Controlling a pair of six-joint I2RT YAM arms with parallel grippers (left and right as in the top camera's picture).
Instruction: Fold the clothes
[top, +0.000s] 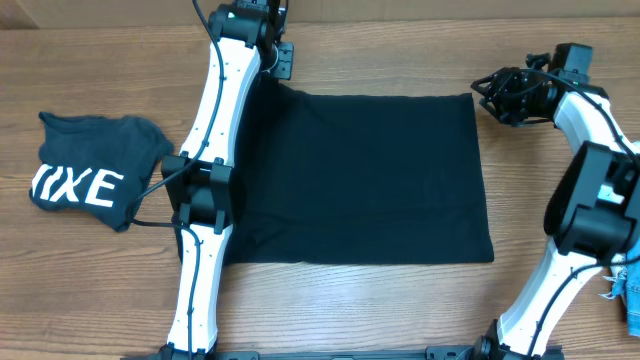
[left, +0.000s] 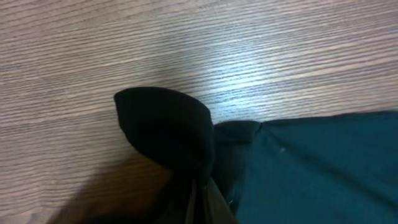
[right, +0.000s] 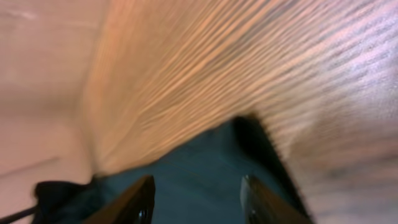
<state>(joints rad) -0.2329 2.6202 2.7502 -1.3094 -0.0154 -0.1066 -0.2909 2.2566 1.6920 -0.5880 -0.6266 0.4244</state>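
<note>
White-lettered top (top: 85, 185): crumpled at far left, apart from both grippers.
Left arm (top: 215, 130): stretched forward, left gripper (top: 280, 62) clenched on the shirt (top: 365, 180) at its far left corner.
Shirt: flat between the arms.
Right arm (top: 590, 190): bent, right gripper (right: 199, 202) parted over the shirt's far right corner.

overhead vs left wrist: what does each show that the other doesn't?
Overhead only: the lettered top, a blue piece, and the right gripper by a far corner of the black shirt. Left wrist only: a shirt corner bunched into a peak, close up. Both: the black shirt and the wooden table.
</note>
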